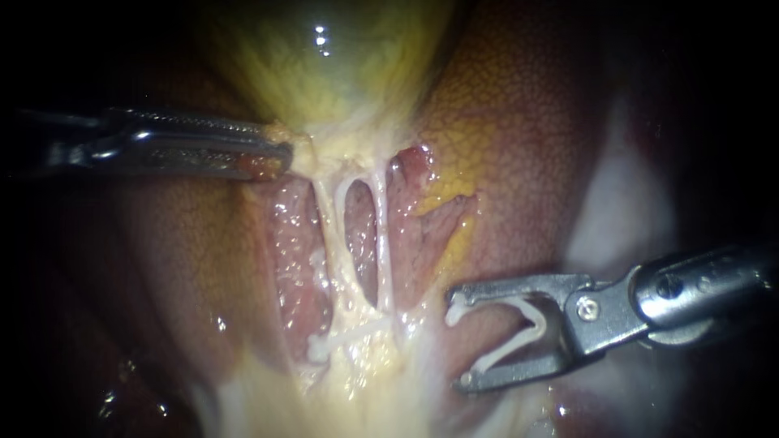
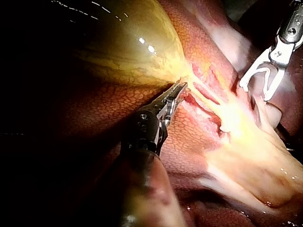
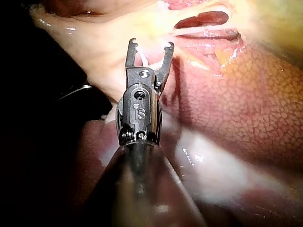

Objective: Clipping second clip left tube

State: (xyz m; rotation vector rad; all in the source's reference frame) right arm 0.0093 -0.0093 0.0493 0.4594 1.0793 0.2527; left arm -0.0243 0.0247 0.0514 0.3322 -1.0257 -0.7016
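A white bit (image 1: 320, 350) low on the left tube (image 1: 328, 231) is blurred, possibly a clip.

Left instrument (image 1: 284, 154) is showing slim, toothed grey jaws. Right instrument (image 1: 456, 339) is showing silvery forked jaws, one screw (image 1: 586, 307).

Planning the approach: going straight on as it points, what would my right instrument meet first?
The right instrument, carrying a clip, would probably meet the right tube first; depth unclear.
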